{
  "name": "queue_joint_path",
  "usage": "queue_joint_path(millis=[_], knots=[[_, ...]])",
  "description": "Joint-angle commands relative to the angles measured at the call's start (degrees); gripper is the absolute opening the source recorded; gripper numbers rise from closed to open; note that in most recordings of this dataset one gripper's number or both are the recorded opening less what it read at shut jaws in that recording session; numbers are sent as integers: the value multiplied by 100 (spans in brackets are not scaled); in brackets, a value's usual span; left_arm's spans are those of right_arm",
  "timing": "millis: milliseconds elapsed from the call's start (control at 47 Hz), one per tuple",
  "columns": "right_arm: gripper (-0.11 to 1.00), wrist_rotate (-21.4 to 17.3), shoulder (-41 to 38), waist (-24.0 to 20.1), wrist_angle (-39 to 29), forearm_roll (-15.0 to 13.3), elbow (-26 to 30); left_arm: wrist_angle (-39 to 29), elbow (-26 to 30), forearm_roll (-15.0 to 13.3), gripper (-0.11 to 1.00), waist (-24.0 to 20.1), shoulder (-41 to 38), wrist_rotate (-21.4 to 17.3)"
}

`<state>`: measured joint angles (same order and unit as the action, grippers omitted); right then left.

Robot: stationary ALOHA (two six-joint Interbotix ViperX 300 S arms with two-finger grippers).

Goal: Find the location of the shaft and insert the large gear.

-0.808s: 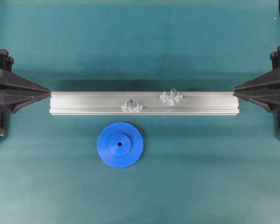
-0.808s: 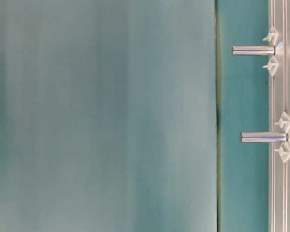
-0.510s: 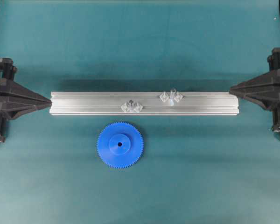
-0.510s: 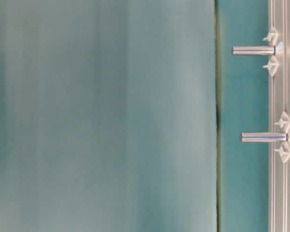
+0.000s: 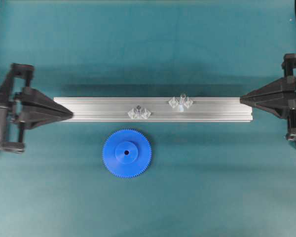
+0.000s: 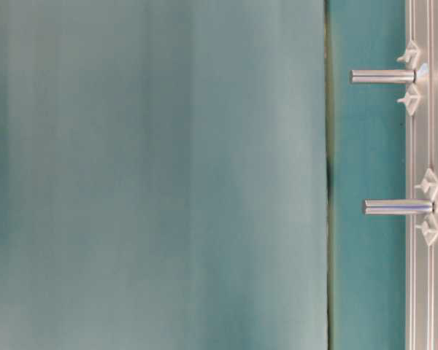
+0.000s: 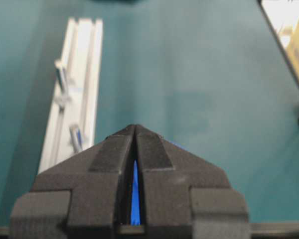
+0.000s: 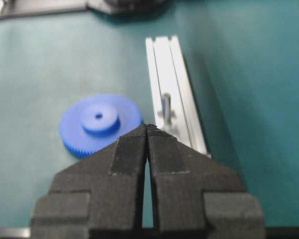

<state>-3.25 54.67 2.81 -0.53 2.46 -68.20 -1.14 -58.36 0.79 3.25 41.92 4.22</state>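
Note:
The large gear (image 5: 127,153), a flat blue toothed disc with a raised hub, lies on the teal mat just in front of the aluminium rail (image 5: 212,109). The right wrist view shows the gear (image 8: 99,122) whole. The shaft (image 5: 182,98), a pale pin between two clear diamond mounts, stands right of the rail's middle, and is the farther pin (image 7: 61,77) in the left wrist view. My left gripper (image 5: 71,112) is shut and empty, its tip over the rail's left end. A sliver of blue shows through the slit behind the left gripper's tip (image 7: 135,127). My right gripper (image 5: 241,99) is shut and empty at the rail's right end.
A second, darker-tipped pin (image 5: 138,108) with its own mounts stands left of the shaft, close behind the gear. The table-level view shows two pins (image 6: 383,76) (image 6: 398,207) on the rail, beside a wide blurred surface. A yellow-edged object (image 7: 294,45) sits at the far right.
My left gripper has moved right, from just off the rail's left end to over it. The right gripper has crept slightly left. The gear and rail have not moved.

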Motion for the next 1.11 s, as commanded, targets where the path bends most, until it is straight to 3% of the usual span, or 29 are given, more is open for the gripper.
queue_joint_path(millis=[0, 276, 808, 1085], knots=[[1, -53, -132, 9, -290, 18, 229, -141, 290, 18, 1, 26, -255, -9], [1, -53, -378, 9, -809, 18, 316, -483, 747, 18, 1, 70, -940, -9], [1, -44, -940, 105, -844, 9, 352, -1002, 1424, 18, 1, 202, -1837, 18], [1, -53, -967, 176, -1239, 9, 404, -1134, 1705, 18, 1, 343, -2435, -9]])
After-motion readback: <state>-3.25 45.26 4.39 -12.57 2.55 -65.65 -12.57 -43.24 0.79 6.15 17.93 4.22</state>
